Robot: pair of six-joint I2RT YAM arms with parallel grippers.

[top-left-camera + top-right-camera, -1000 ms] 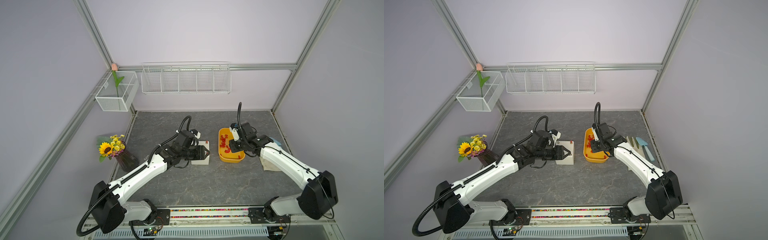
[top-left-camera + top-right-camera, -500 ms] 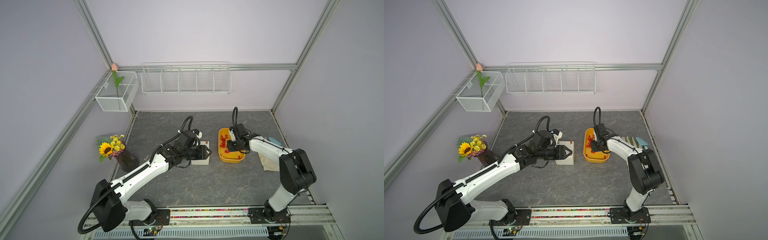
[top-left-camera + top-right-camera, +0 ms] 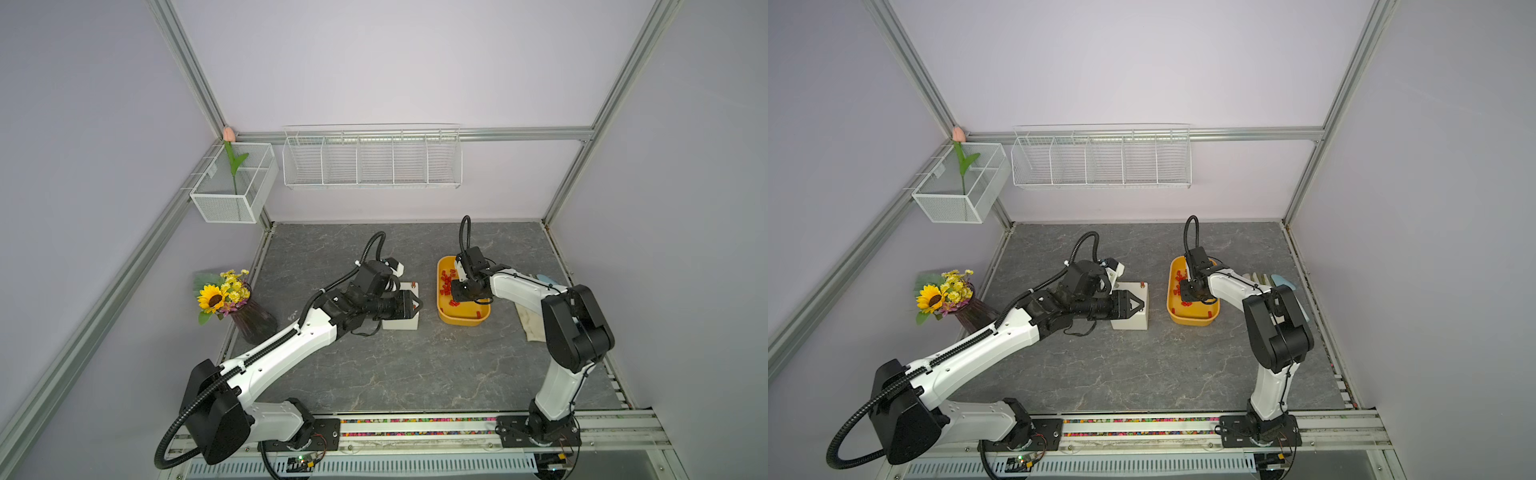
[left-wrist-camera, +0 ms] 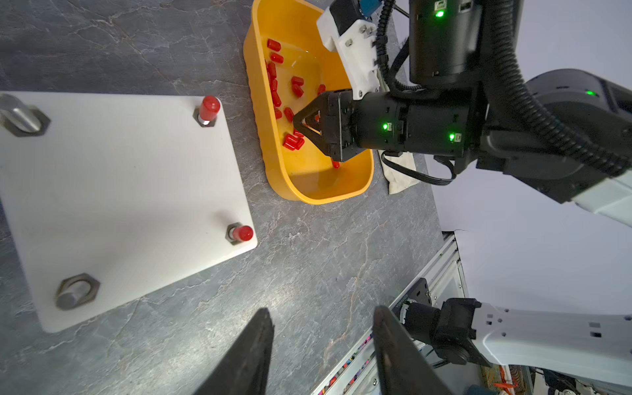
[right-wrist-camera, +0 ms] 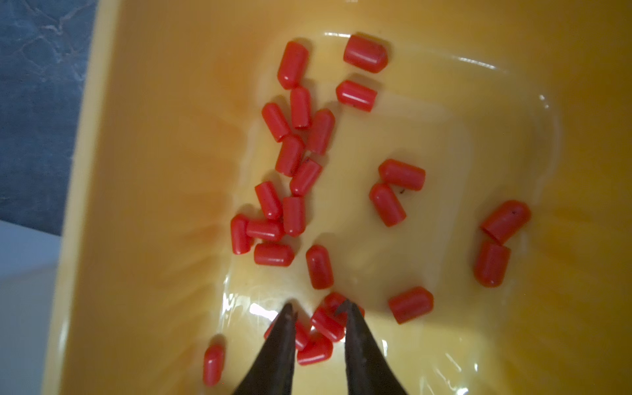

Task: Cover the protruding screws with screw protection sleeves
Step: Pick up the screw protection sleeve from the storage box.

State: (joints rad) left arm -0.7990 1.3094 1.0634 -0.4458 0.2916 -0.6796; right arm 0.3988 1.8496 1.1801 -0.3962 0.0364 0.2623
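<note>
Both top views look down from high at the near edge over my whole table (image 3: 374, 374). My left wrist camera faces right, past the box (image 4: 119, 188) to the tray (image 4: 318, 174); my right one stares close into that tray (image 5: 444, 136).

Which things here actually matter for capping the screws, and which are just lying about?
Job: white box, two bare screws, two capped screws, red sleeves in the yellow tray, right tool over them, left tool.
Lying about: flower vase, wire rack, mesh basket with tulip, cloth.
</note>
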